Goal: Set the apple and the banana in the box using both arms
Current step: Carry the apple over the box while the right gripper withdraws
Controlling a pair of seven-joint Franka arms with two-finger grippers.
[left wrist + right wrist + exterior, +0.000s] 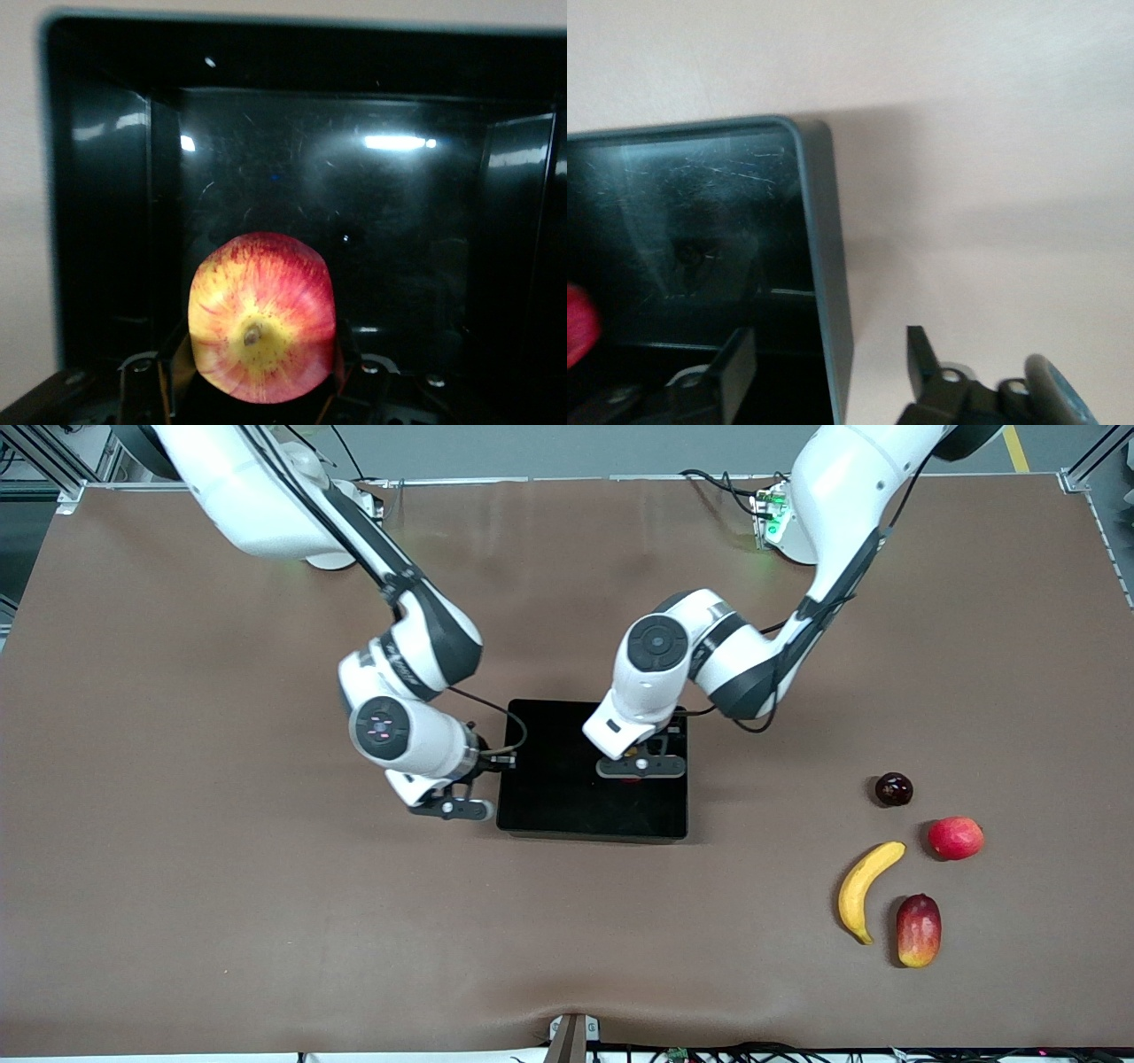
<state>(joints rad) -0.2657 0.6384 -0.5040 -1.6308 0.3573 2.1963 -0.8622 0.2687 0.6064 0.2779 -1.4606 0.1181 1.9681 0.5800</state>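
1. Brown matting covers the table, the largest surface; the box and all fruit but the held apple rest on it.
2. Both arms reach from their bases toward the middle of the table. The left arm extends over the box; the right arm comes down at the box's wall on the right arm's end.
3. Black and glossy, the box lies at the table's middle. Its floor is bare.
4. The left gripper hangs over the box interior, fingers pinching the apple from both sides, stem dimple facing the wrist camera. Whether the apple touches the box floor cannot be told.
5. The right gripper has its fingers spread, straddling the box wall: one finger inside the rim, one outside over the table. It grips nothing.
6. The banana lies on the table toward the left arm's end, well apart from the box and nearer the front camera. Its long axis runs obliquely, one end toward the red-pink fruit, the other beside the mango. A dark maroon fruit lies farther back.
7. Governing relation: the banana lies much closer to the left arm's reach than the right's. Judgement: releasing the apple comes first; the left gripper is then better placed to fetch the banana, closing across its narrow width.
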